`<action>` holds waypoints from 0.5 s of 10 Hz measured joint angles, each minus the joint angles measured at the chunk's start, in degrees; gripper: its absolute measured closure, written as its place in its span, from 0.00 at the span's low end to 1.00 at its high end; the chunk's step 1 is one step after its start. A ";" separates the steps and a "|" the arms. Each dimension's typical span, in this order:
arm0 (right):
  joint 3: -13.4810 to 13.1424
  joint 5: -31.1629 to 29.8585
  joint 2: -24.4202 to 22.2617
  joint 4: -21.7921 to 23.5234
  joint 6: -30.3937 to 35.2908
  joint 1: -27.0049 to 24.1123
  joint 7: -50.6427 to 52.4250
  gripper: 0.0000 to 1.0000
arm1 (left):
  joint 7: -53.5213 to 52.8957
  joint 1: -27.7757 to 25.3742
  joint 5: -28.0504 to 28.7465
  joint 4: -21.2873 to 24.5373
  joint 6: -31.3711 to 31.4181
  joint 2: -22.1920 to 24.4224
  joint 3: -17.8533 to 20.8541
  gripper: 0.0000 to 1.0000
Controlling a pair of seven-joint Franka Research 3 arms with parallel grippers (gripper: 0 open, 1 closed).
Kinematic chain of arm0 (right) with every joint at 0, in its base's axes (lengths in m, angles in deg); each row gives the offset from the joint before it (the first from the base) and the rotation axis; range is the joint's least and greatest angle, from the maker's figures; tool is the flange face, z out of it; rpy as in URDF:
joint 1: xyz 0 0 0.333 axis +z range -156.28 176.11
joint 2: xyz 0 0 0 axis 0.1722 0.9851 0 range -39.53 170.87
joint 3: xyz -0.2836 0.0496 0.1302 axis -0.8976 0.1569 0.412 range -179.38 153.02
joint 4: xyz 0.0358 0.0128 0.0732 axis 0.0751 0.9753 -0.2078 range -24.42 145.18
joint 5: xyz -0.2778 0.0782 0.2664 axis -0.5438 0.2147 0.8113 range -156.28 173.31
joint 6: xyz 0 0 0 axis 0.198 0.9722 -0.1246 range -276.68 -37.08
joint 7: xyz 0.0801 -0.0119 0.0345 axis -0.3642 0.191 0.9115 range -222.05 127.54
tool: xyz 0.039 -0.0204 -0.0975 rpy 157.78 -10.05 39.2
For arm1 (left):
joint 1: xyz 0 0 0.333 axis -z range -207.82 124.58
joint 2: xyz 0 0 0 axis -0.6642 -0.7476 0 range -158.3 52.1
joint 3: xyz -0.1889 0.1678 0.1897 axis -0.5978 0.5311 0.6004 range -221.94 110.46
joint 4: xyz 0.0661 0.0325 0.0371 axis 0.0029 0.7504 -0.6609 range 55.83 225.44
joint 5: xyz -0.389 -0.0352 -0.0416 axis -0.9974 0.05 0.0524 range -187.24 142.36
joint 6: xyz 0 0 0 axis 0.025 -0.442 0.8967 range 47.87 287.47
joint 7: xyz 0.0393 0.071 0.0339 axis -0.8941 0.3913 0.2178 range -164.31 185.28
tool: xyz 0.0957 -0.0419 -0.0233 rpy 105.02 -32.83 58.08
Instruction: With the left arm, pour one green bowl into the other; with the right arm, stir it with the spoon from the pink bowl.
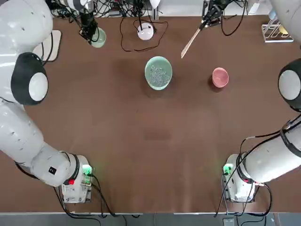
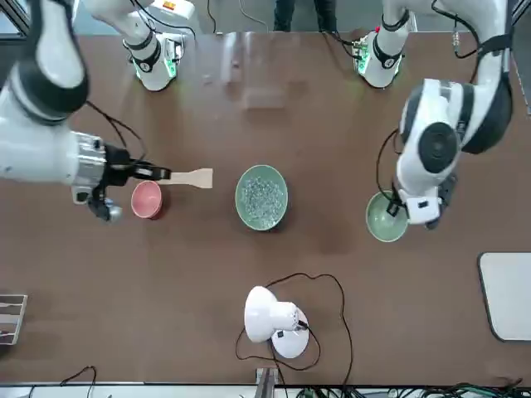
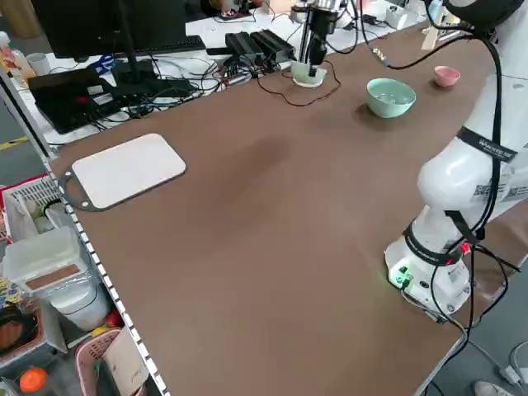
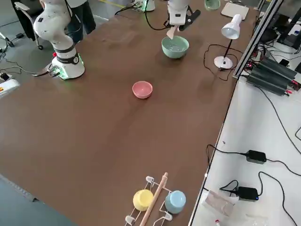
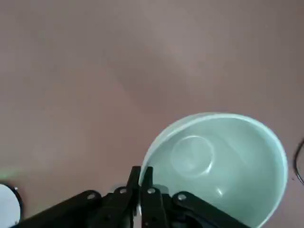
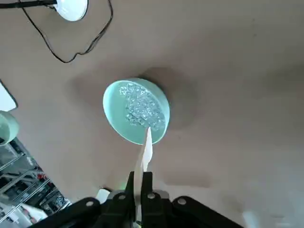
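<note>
I see the pink bowl (image 1: 220,77) sitting empty at three o'clock from the big bowl (image 1: 158,72), which holds clear beads. My right gripper (image 1: 205,22) pinches the spoon (image 1: 190,43), raised at one o'clock. At ten o'clock my left gripper (image 1: 89,34) clamps the empty small bowl's (image 1: 99,37) rim.

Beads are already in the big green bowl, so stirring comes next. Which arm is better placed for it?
Right. Its gripper already holds the spoon, raised near the big green bowl. The left gripper is off at the empty small green bowl.
</note>
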 joint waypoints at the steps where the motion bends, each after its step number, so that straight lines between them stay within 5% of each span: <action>1: -0.01 -0.58 -0.02 0.16 -2.48 2.93 -1.70 0.95 | -4.44 -2.57 -2.18 0.21 0.01 0.24 -0.01 0.96; 5: 0.02 -10.01 0.22 1.63 -14.48 16.55 -12.82 0.95 | -18.02 -7.21 -6.52 7.03 4.84 0.49 -0.06 0.96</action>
